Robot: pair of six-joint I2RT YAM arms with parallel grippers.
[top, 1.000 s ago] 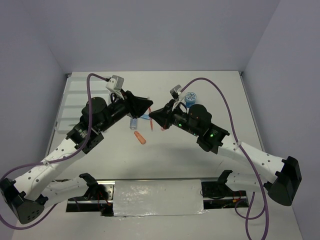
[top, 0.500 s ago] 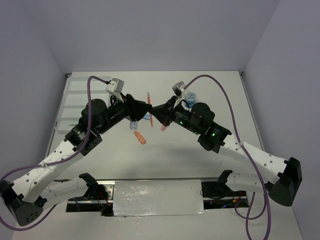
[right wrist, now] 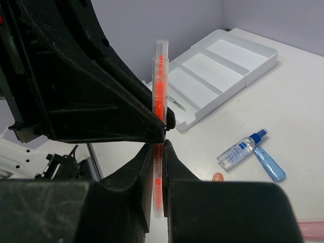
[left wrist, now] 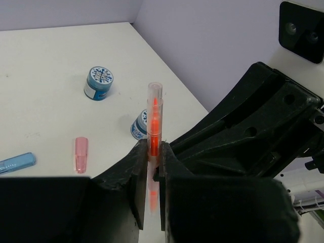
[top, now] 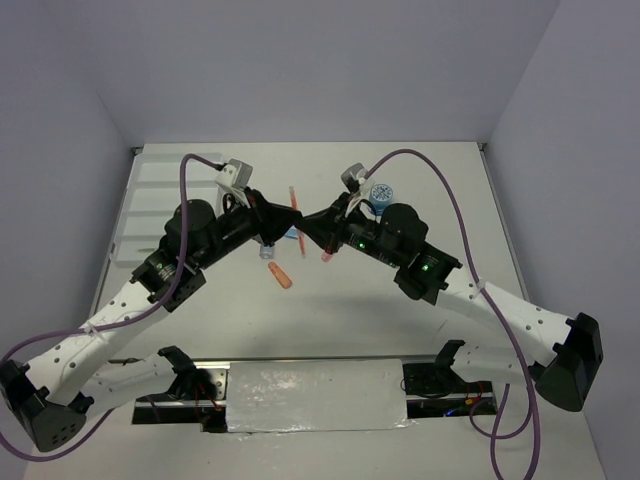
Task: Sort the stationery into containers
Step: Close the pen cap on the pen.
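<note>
An orange pen in a clear tube (left wrist: 154, 109) stands upright between both grippers above the table's middle; it also shows in the right wrist view (right wrist: 160, 76) and the top view (top: 294, 198). My left gripper (left wrist: 153, 147) is shut on it. My right gripper (right wrist: 158, 148) is shut on it lower down, tip to tip with the left (top: 300, 220). Two blue-and-white jars (left wrist: 99, 83) (left wrist: 139, 125) sit on the table. The clear bottle with a blue cap (right wrist: 240, 149), a light blue piece (right wrist: 268, 164), an orange piece (top: 283, 276) and a pink piece (left wrist: 81, 153) lie below.
The white divided tray (right wrist: 223, 71) stands at the far left of the table (top: 150, 195); a thin green pen (right wrist: 177, 104) lies in one of its compartments. Both arms cross over the table's middle.
The two grippers have come together at the middle. The orange pen, earlier held low by the right gripper alone, now stands up between both grippers' fingers.
</note>
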